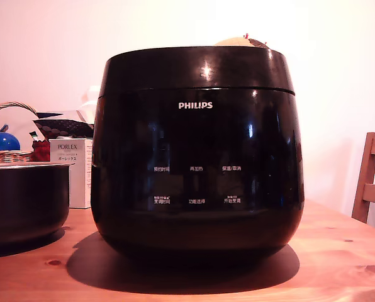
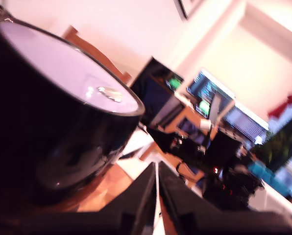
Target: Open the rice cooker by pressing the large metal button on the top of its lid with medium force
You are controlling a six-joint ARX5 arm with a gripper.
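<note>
The claw (image 2: 157,196) is clenched, empty, low beside the rice cooker (image 2: 53,127); its metal button (image 2: 109,93) sits above, so a misjudged approach may strike the lid's (image 2: 62,63) rim.

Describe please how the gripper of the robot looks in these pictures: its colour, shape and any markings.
Only the wrist view shows the gripper. Its two fingers are black or very dark and matte, each tapering to a pointed tip like a wedge. No markings, labels or cables can be made out on them; the picture is blurred. The exterior view shows no part of the arm.
</note>
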